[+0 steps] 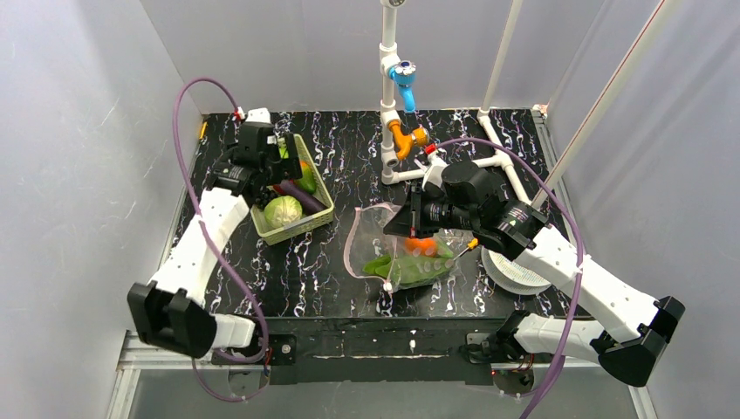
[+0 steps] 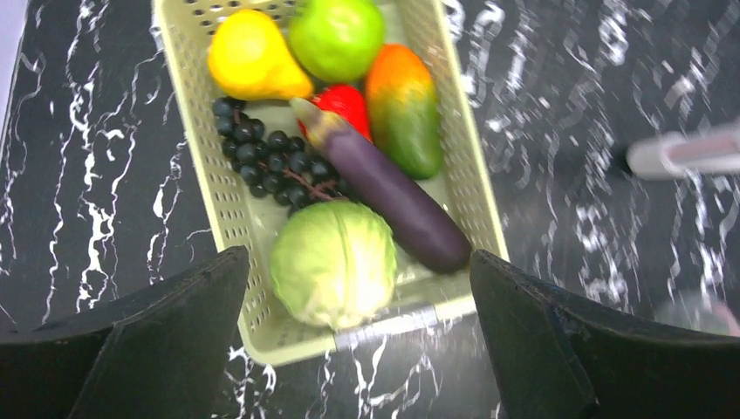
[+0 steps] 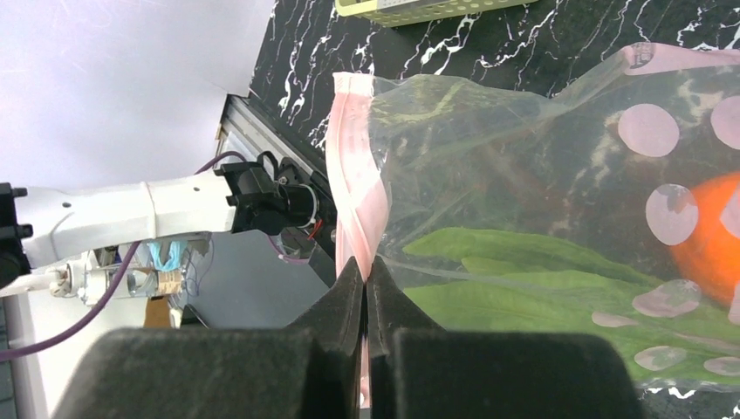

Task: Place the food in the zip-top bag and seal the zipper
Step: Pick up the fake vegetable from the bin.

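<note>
1. Right tool point(image 3: 365, 272): clenched on zipper point(image 3: 353, 175), pinching the pink strip, lower centre of wrist view.
2. Zip-top bag point(image 1: 401, 247) lies on desk point(image 1: 340, 153), centre of top view; leafy green point(image 3: 524, 279) + orange piece point(image 3: 711, 236) inside.
3. Left tool point(image 2: 358, 260): released, hovers over basket point(image 2: 222, 201), upper left of top view; cabbage point(image 2: 332, 262), eggplant point(image 2: 393, 188) unpicked.
4. Likely step: hold mouth open for loading. Keep pinch firm, lift strip w/o dragging bag; don't seal yet.

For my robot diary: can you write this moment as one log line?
left pincer: open above basket | right pincer: shut on zipper | zip-top bag: holds greens, orange piece
</note>
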Tool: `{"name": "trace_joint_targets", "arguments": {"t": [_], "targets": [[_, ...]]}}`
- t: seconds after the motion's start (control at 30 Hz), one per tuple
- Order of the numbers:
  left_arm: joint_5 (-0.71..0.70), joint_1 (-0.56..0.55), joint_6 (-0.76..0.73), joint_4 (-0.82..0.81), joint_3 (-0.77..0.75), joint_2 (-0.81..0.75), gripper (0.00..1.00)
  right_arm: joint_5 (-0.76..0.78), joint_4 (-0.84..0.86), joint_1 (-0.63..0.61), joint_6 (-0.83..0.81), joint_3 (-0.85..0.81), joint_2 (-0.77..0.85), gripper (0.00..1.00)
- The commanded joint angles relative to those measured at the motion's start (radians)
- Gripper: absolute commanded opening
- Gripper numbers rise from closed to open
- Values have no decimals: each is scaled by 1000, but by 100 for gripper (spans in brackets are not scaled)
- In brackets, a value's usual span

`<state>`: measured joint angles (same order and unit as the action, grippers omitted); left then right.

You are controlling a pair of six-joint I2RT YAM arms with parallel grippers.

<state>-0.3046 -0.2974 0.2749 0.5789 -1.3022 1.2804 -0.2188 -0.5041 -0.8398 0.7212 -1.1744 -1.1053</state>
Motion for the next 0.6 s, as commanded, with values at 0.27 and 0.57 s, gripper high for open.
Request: {"name": "trace_joint_targets", "arguments": {"t": [0.27, 0.57], "targets": [[301, 355, 409, -136, -53, 371, 91, 26, -26, 1, -24, -36, 27, 1], [436, 363, 418, -284, 24, 433, 74, 6, -12, 1, -5, -38, 14, 1]]}}
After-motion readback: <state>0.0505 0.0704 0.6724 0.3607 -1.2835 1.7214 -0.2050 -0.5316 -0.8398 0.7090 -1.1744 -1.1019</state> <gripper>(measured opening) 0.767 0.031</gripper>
